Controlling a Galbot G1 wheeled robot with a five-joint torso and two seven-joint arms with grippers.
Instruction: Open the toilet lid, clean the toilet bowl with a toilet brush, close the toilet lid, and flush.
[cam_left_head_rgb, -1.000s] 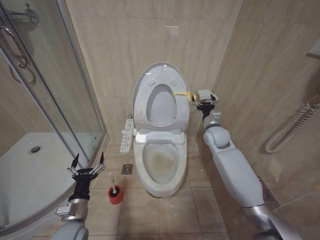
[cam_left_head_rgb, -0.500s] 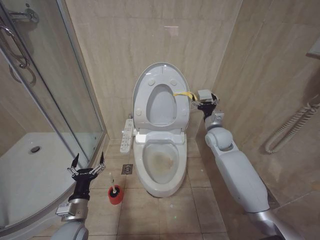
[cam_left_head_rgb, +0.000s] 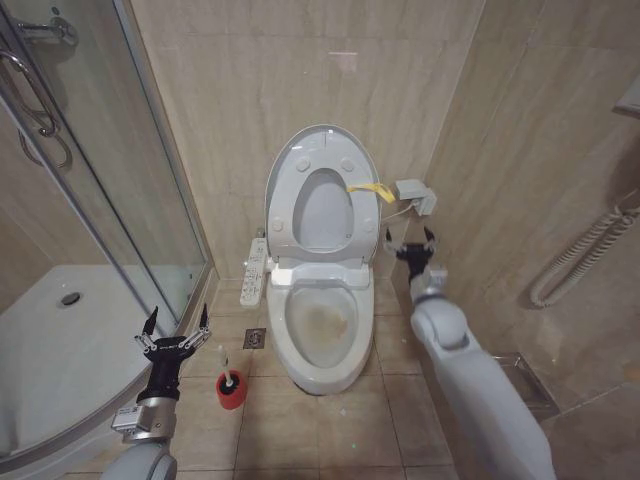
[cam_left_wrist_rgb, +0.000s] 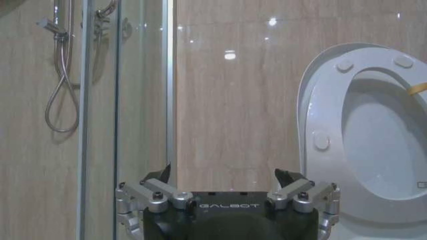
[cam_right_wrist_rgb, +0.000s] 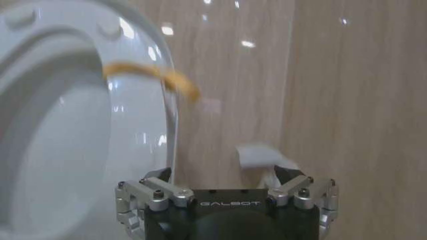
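The toilet lid stood upright against the far wall with the seat ring raised against it, its yellow tab sticking out on the right edge. So the opening step looked done, and the toilet bowl lay exposed, with yellowish-brown staining inside. The right gripper hung in the air to the right of the raised lid, below the small grey wall box, its fingers spread apart and holding nothing; it touched neither lid nor tab.

The left gripper hovered low on the left, near the shower tray, fingers likewise apart and empty. The toilet brush sat in its red holder on the floor tiles, just left of the bowl's near end and a little to the right of and nearer than the left gripper, untouched.

By this reckoning the task stood between opening and cleaning. The next move would call for the left gripper to come down over the thin white handle, line its fingers up on either side and close on it without tipping the holder. The handle is slim, so the aim would need care.
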